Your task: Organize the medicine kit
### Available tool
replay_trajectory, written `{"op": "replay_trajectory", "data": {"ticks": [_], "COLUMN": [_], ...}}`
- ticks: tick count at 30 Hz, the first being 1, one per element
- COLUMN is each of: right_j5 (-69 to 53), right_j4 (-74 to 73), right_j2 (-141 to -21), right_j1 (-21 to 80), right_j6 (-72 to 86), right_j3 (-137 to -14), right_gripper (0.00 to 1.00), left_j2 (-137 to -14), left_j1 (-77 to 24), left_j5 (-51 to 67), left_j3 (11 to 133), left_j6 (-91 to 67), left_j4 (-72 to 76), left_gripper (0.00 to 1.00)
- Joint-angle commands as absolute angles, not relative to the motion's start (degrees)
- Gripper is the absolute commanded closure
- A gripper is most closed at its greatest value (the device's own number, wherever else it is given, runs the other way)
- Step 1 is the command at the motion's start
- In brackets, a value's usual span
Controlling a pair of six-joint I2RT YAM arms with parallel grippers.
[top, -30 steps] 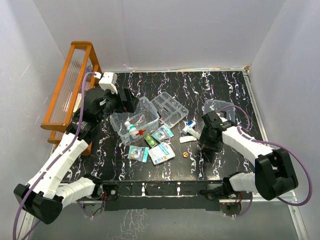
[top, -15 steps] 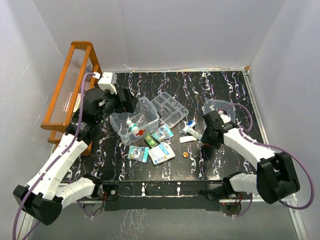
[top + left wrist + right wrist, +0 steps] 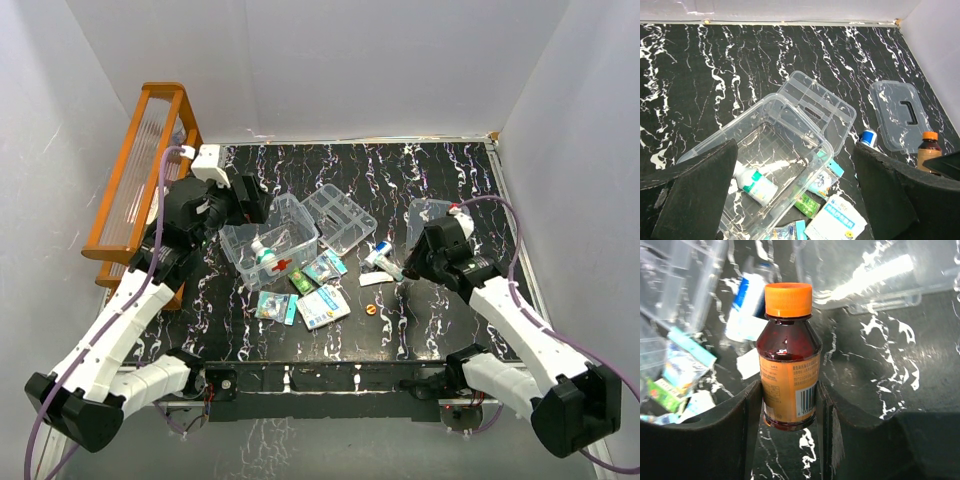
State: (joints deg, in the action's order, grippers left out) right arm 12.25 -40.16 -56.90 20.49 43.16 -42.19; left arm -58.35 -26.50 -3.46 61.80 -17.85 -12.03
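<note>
The right gripper (image 3: 789,407) clamps the brown bottle (image 3: 788,360) by its body, cap up, likely so it travels upright to the clear box (image 3: 785,150) (mid-table, against its tray (image 3: 815,102)). The left gripper (image 3: 792,192) hovers wide above that box.

On the black marbled surface (image 3: 400,170), the clear box (image 3: 303,232) with a red cross stands just beside the divided tray (image 3: 340,217). The left tool (image 3: 248,203) hangs over the box's left end. The right tool (image 3: 412,268) is near the clear lid (image 3: 425,212). Packets (image 3: 322,306) lie before the box.
</note>
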Motion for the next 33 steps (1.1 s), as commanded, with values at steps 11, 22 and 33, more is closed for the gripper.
{"op": "replay_trajectory", "data": {"ticks": [11,22,33], "right_j5": [-2.3,-10.3,-1.6], "right_j4": [-24.6,-20.2,-20.5], "right_j2": [-53.0,-55.8,-79.2], "right_j1": [21.5,26.2,42.8], "right_j6": [34.1,34.0,31.9], "right_j3": [-52.5,-58.9,-78.8], "right_gripper": [0.66,0.67,0.67], "left_j2": [-47.0,-48.0,-45.2], "left_j1": [-26.8,-26.8,-26.8], "left_j5": [-19.9,-13.0,-23.8], "left_j3": [59.4,61.4,58.2], "left_j6": [-29.2,-38.9,-37.6], "left_j4": [-26.5,-35.5,-27.3], "left_gripper": [0.02,0.08,0.25]}}
